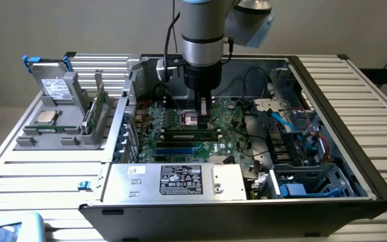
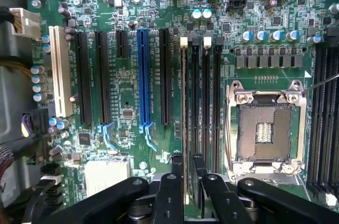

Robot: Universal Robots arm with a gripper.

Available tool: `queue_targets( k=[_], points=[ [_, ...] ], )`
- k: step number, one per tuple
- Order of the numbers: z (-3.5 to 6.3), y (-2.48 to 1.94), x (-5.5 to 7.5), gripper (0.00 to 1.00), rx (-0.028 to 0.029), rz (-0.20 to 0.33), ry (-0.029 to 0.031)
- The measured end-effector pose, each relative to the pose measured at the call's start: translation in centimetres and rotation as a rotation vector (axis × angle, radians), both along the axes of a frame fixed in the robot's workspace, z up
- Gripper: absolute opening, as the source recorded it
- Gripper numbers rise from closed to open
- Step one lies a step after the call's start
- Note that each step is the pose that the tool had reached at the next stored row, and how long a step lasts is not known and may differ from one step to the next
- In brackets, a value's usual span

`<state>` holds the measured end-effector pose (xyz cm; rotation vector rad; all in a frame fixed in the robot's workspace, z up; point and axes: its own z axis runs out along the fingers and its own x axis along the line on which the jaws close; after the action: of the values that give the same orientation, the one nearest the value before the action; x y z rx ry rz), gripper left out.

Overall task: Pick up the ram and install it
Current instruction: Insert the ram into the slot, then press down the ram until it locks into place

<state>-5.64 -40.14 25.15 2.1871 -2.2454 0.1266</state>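
A white slatted table (image 1: 39,176) carries everything here. The open black computer case (image 1: 247,212) sits across the middle and right of the frame, and a grey parts holder (image 1: 59,136) stands at the upper left, just beside it.

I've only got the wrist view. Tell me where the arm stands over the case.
Observer: The arm hangs straight down into the open case, with its pincer low over the middle of the motherboard.
Operator: Report what lies outside the case.
Observer: A grey holder stands at the exterior view's left, carrying a square silver chip and an upright green card.
Operator: Now find the ram.
Observer: A narrow green stick, seemingly the ram, lies along the memory slots just in front of the pincer.
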Motion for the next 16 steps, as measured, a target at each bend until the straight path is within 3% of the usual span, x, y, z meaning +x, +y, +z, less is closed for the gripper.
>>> queue_targets(
  k=[3,16],
  points=[
    [0.48,-0.04,0.28,0.22,0.0002,0.0,0.0046],
    [0.49,-0.04,0.28,0.22,0.0,0.0,0.0049]
  ],
)
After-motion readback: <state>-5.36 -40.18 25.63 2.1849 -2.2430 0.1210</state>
